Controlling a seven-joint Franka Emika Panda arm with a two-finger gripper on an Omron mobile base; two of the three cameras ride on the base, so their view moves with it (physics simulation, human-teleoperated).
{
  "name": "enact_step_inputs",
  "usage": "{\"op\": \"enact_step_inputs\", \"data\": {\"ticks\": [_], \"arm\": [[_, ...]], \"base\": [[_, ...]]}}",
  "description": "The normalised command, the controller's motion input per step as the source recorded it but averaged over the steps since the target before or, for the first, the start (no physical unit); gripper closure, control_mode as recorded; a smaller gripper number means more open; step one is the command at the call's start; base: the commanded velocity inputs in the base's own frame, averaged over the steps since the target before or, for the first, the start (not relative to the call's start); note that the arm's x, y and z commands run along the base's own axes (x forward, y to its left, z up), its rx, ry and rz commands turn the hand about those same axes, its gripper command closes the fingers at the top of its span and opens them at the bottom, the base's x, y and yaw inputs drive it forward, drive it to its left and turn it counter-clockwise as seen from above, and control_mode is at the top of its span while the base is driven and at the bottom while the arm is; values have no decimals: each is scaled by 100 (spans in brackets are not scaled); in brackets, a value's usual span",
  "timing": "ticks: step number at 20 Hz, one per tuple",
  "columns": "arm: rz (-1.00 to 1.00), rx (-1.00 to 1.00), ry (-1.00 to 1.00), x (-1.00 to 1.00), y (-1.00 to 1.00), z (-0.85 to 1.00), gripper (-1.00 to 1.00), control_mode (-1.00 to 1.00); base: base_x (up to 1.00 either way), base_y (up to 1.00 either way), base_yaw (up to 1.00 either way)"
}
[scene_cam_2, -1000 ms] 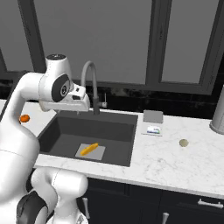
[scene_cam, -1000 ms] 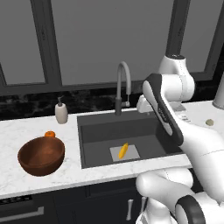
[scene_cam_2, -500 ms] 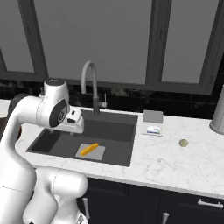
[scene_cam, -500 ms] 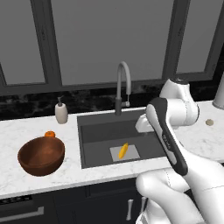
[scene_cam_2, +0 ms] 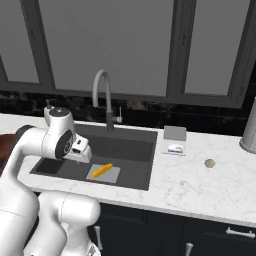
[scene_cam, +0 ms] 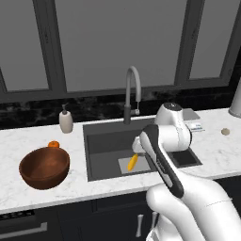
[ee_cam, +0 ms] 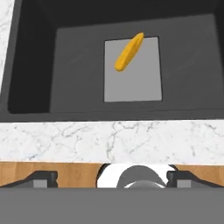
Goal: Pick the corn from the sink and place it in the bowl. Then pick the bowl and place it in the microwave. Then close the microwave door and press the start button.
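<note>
Hand view: fingers (ee_cam: 112,180) lowered, apparently nearer corn (ee_cam: 129,52)

Open sink (ee_cam: 188,57) floor surrounds the corn (ee_cam: 129,52); the faucet (scene_cam: 132,92) stands behind.

A white marble counter (scene_cam: 42,193) runs left to right under tall dark-framed windows (scene_cam: 117,42). A black stone backsplash (scene_cam_2: 150,116) lines the far wall. Dark cabinets (scene_cam_2: 210,235) with silver handles stand below the counter.

One corn (scene_cam: 133,161), one bowl (scene_cam: 44,167), one sink (scene_cam: 99,141), one orange fruit (scene_cam: 53,144), one soap dispenser (scene_cam: 66,121).
</note>
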Motion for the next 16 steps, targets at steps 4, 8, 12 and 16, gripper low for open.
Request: {"op": "enact_step_inputs", "data": {"ticks": [4,8,12,16], "arm": [[-8,0,9,72,0,-52,-100,-100],[-7,0,18,56,1,-24,-100,-100],[-3,0,14,46,0,-24,-100,-100],[0,0,6,26,0,-25,-100,-100]], "base": [[0,0,0],[0,0,0],[0,0,0],[0,0,0]]}}
